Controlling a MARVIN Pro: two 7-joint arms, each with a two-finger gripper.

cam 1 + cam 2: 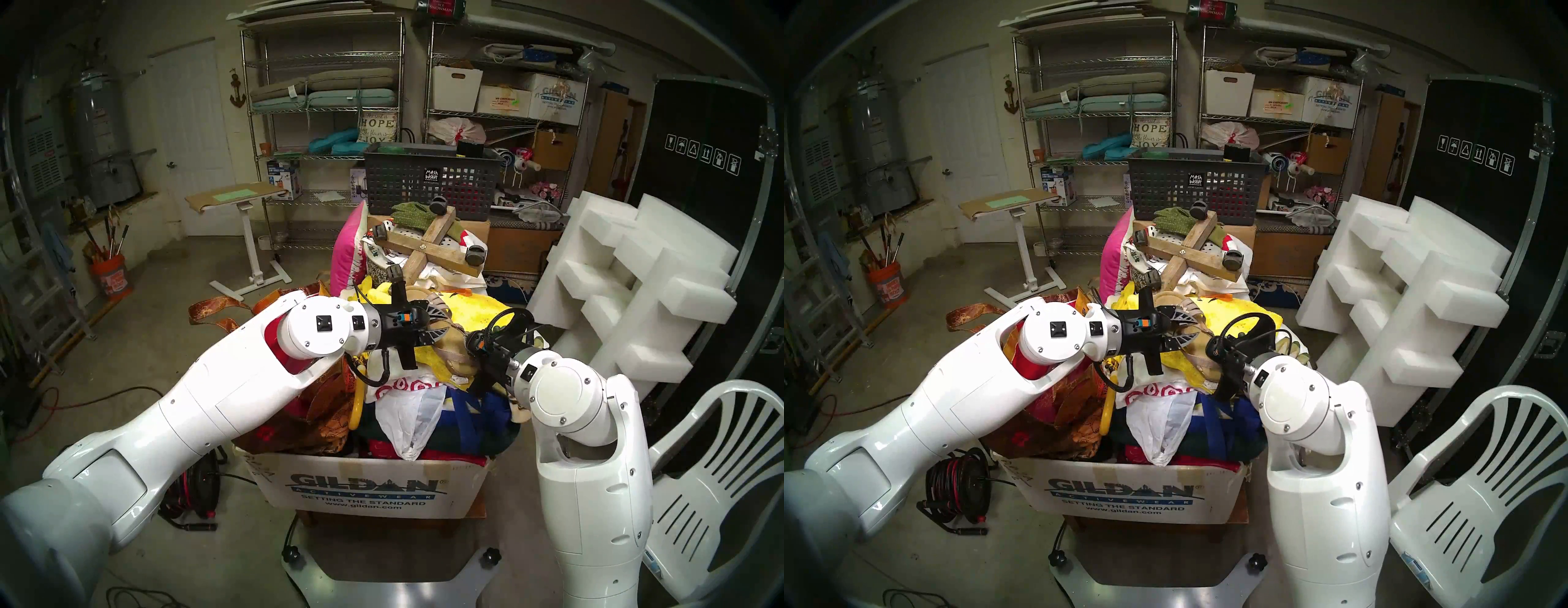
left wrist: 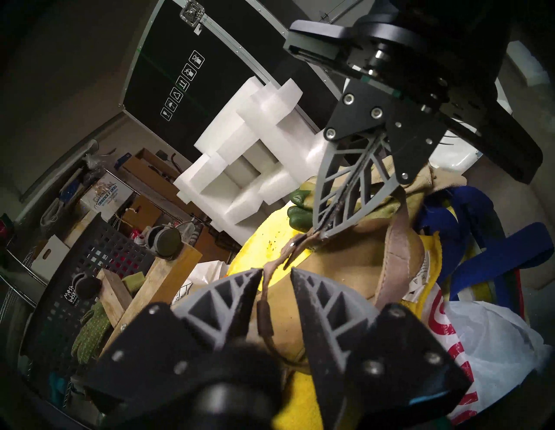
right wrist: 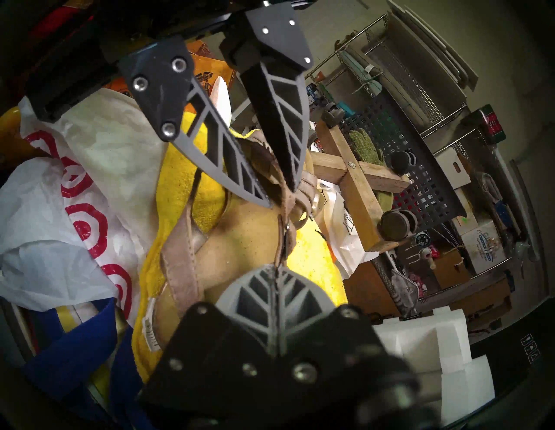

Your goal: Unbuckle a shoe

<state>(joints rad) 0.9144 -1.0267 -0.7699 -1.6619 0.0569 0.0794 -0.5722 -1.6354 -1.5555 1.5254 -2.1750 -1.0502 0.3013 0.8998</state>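
While the tan-beige strappy sandal [image 3: 240, 240] sits on a yellow towel [image 3: 309, 255] at the top of the overstuffed white cardboard box [image 1: 365, 488], both arms have crowded in on its thin ankle strap [image 3: 283, 240].

Right gripper [image 3: 275, 267] is pressed together on the free end of that strap, pinching it right at the fingertips. In its own wrist view the strap runs up toward 12 o'clock, through the small metal buckle [image 3: 287, 225]. I'd guess it's holding the tail taut so the pin can be backed out.

Left gripper [image 2: 274, 271] is spread, with the strap lying in the gap between its fingers and not clamped. From the right wrist camera it comes in from 11 o'clock with its tips just short of the buckle. It looks lined up to grab the buckle side and give the right one something to pull against.

The buckle looks still done up as far as I can tell, it's tiny. A tan glove with green fingertips [image 2: 300, 204] sits just behind, at 1 o'clock from the buckle in the left wrist view, easy to snag by mistake.
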